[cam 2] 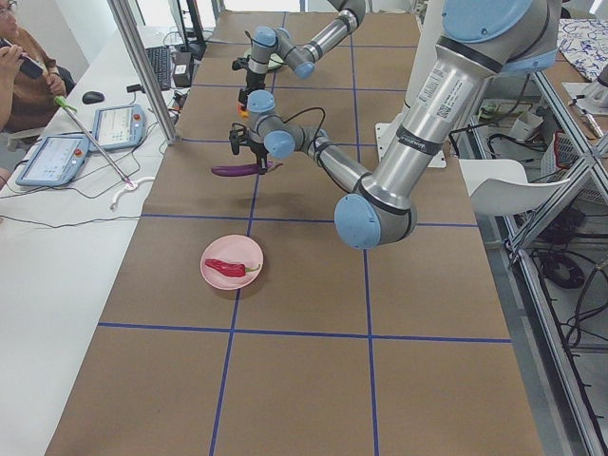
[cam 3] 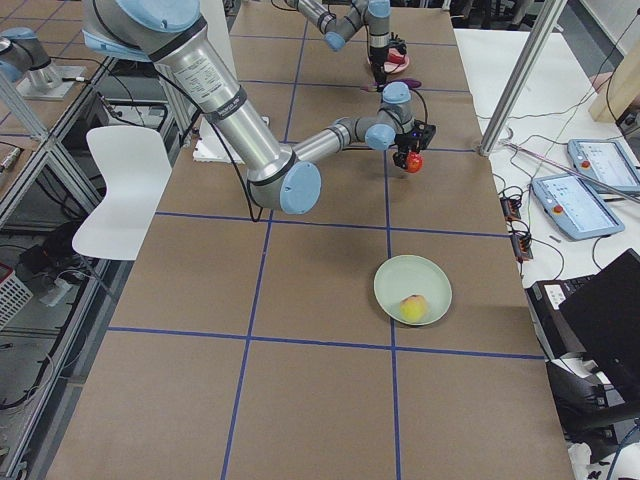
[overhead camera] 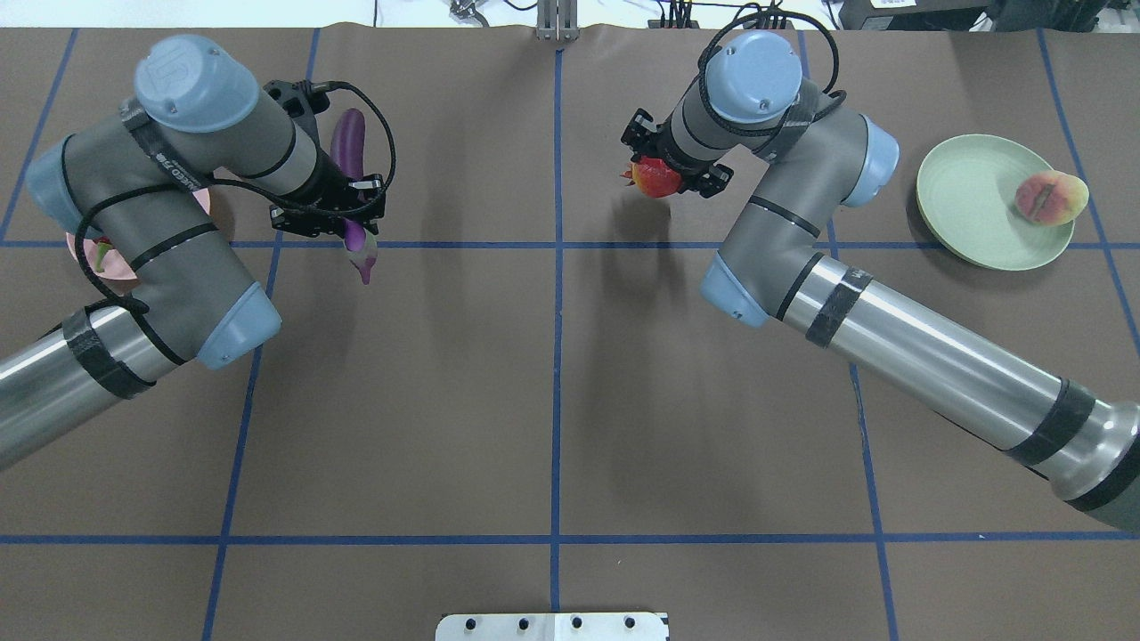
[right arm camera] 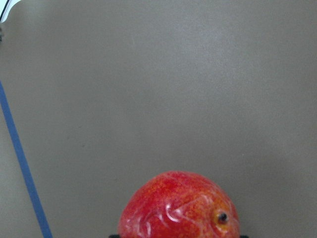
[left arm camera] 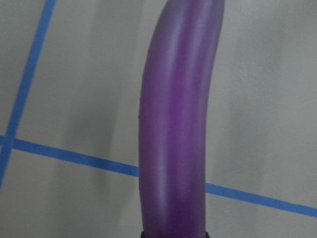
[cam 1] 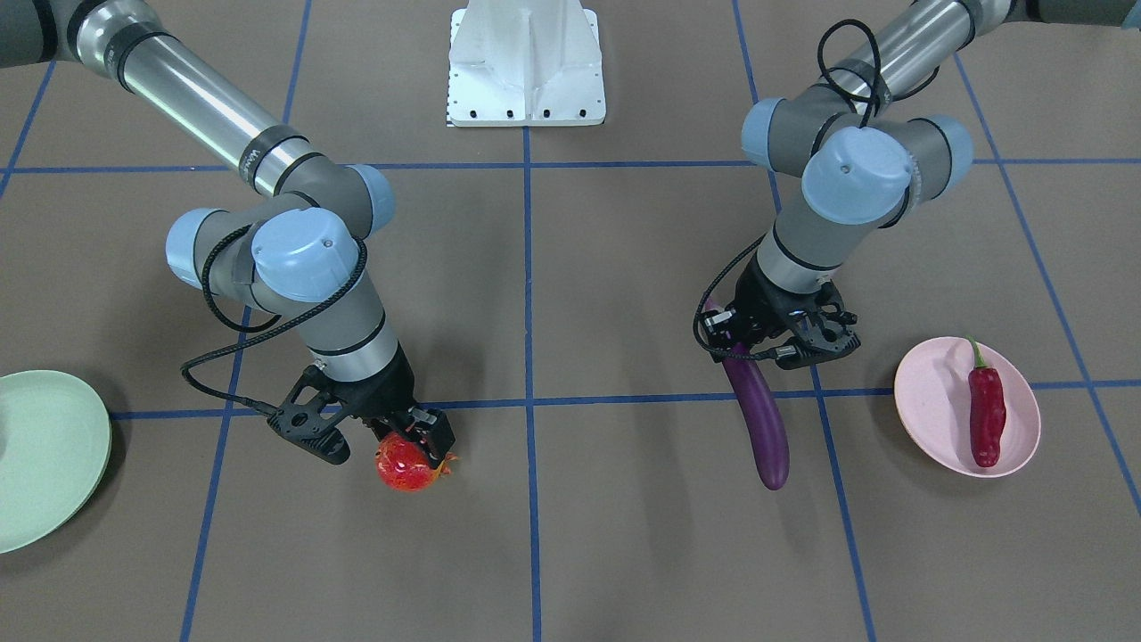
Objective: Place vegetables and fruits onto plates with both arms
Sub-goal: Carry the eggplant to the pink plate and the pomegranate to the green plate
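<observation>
My left gripper [cam 1: 774,343] [overhead camera: 343,209] is shut on the purple eggplant [cam 1: 760,419] [overhead camera: 349,153] [left arm camera: 176,124] near its pale cap and holds it above the table, beside the pink plate [cam 1: 927,392]. The red chili pepper [cam 1: 986,415] lies on that pink plate [cam 2: 214,275]. My right gripper [cam 1: 406,437] [overhead camera: 670,174] is shut on the red-orange pomegranate [cam 1: 406,462] [overhead camera: 655,178] [right arm camera: 179,207], lifted off the table. The peach [overhead camera: 1051,198] [cam 3: 415,305] lies on the green plate [overhead camera: 966,209] [cam 1: 45,455] [cam 3: 400,280].
The white base pedestal [cam 1: 526,62] stands at the robot's side of the brown table with blue tape lines [cam 1: 528,401]. Operators' tablets [cam 2: 81,142] and a person [cam 2: 19,76] are beyond the far table edge.
</observation>
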Controlling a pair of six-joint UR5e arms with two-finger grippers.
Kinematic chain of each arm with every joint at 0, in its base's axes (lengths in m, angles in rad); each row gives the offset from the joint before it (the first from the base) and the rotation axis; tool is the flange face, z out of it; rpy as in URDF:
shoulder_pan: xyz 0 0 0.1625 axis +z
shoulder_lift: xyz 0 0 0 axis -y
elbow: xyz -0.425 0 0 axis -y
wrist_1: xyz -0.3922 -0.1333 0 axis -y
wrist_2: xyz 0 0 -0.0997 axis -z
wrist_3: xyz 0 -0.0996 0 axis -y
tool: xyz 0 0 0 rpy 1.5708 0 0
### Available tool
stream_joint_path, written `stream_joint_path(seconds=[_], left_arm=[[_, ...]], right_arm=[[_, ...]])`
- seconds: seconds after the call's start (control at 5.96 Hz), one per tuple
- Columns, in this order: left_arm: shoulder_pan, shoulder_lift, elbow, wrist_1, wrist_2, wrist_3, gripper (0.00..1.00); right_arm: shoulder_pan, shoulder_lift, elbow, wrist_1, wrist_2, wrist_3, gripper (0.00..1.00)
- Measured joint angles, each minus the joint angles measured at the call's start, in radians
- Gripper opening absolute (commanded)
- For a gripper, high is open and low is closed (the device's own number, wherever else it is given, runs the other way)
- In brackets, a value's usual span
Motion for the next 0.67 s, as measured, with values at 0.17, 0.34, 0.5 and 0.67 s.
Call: stream_joint_path(seconds=[0.17,0.34,0.5,0.67], left_arm=[[-0.032,0.090,-0.035,0.000,-0.001,0.078,0.00],[-0.069,0.179,-0.061,0.002,0.000,0.151,0.00],[-0.095,0.238,-0.056,0.004,0.000,0.189,0.00],[-0.104,0.273,-0.037,0.003,0.001,0.206,0.04]], right_arm=[[0.056,-0.032,0.035,-0.003,0.072,-0.030,0.00],[0.112,-0.081,0.076,-0.004,0.136,-0.076,0.00],[0.166,-0.140,0.117,-0.004,0.194,-0.128,0.00],[0.212,-0.194,0.147,-0.004,0.236,-0.181,0.00]])
